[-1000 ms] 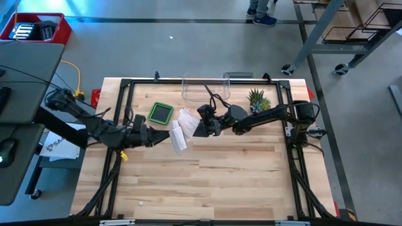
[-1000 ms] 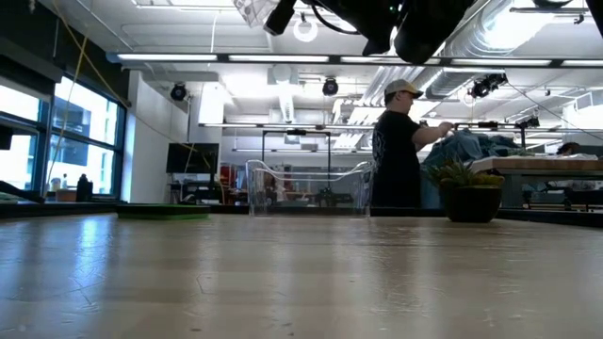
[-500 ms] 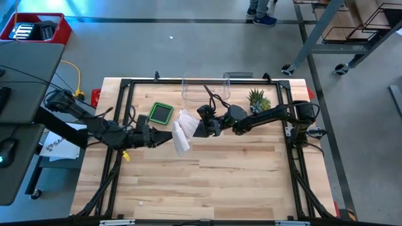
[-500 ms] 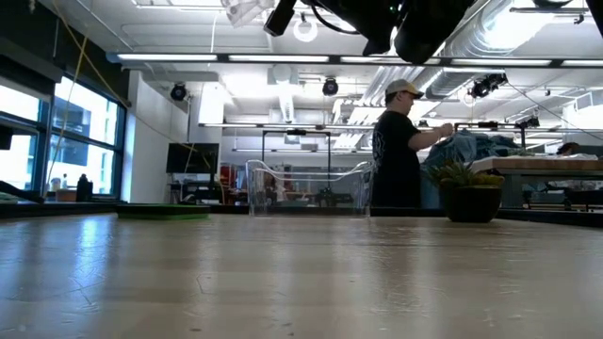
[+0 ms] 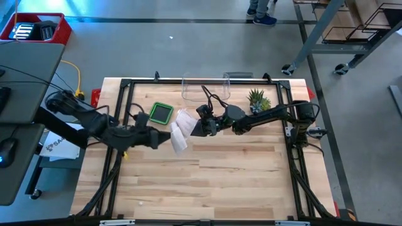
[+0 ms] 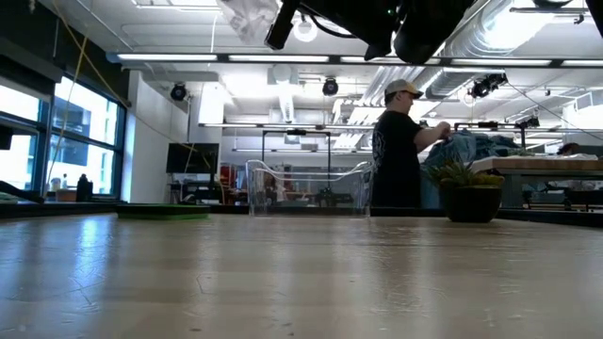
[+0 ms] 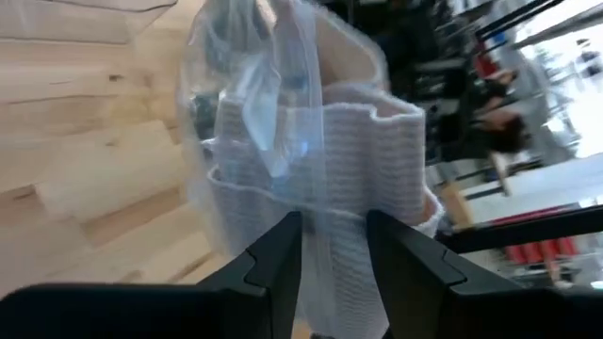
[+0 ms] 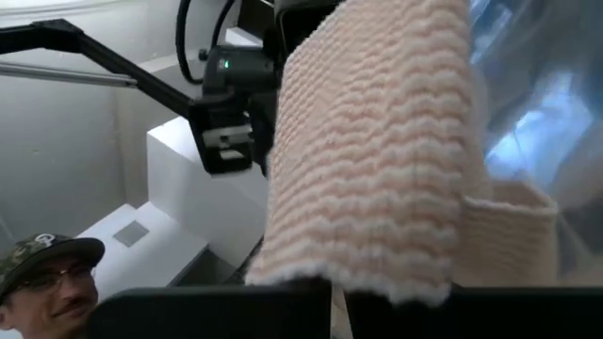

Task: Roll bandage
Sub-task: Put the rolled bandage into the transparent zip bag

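The bandage (image 5: 179, 130), a pale knitted strip partly wrapped in clear plastic film (image 7: 240, 104), hangs in the air above the table's middle between my two grippers. My left gripper (image 5: 165, 138) comes at it from the table's left and is part open about it. My right gripper (image 5: 193, 127) comes from the right and is shut on the other side of it. In the low view the bandage (image 6: 250, 17) shows only at the top edge, well clear of the tabletop. In the right wrist view the knitted strip (image 8: 377, 141) stands up from the fingers. My left gripper has its two parted fingers about a knitted layer of the bandage (image 7: 334, 247), reaching in from the table's left and tipped slightly down. The rest of the bandage and the film stand beyond the fingers, clear of the table. My right gripper is shut on the bandage's lower edge (image 8: 363, 275), coming from the table's right and pointing slightly up. Its own fingers (image 8: 236, 311) hide the place of contact. The strip rises beyond them, clear of the table.
A green tray (image 5: 161, 112) lies on the table behind the left gripper. A clear plastic box (image 5: 206, 88) and a potted plant (image 5: 258, 99) stand at the far edge. A person (image 6: 396, 146) stands in the room beyond the table. The table's near half (image 5: 207, 182) is bare wood.
My left gripper has risen a little and rolled about its own line while staying at the bandage. The bandage's left part has shifted with it, and more of it shows at the top of the low view. The right gripper has kept still.
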{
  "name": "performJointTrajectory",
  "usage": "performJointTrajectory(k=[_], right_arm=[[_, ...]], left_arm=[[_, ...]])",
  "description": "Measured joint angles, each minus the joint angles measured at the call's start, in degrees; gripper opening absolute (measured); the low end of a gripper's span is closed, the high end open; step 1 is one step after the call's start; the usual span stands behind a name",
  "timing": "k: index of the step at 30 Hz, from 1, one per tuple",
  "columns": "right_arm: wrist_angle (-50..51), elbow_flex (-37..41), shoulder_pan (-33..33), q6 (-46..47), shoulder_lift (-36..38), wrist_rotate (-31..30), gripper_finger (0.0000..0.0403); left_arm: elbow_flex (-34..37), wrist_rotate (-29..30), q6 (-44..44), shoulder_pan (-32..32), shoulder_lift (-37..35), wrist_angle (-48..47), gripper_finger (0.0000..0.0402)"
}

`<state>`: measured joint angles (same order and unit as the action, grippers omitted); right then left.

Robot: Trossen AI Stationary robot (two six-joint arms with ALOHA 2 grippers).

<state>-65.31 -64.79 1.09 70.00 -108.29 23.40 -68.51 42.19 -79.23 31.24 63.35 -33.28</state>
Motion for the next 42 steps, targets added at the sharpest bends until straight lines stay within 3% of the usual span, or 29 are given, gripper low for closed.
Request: performJointTrajectory(k=[7, 19, 26, 42], right_arm=[[0.01, 0.00, 0.04, 0.00, 0.00, 0.00, 0.0000], [-4.75, 0.00, 0.06, 0.02, 0.00, -0.23, 0.0000], [-5.41, 0.00, 0.06, -0.64, 0.00, -0.22, 0.0000], [-5.61, -0.02, 1.19, -0.83, 0.00, -0.28, 0.0000]], left_arm=[[-0.31, 0.10, -5.01, -0.11, 2.19, -2.08, 0.0117], [-0.31, 4.38, -10.06, 1.91, -0.30, -6.89, 0.0117], [-0.31, 3.95, -3.67, 0.30, -0.39, 1.43, 0.0117], [-0.31, 7.93, -2.87, 0.52, -0.73, 0.09, 0.0117]])
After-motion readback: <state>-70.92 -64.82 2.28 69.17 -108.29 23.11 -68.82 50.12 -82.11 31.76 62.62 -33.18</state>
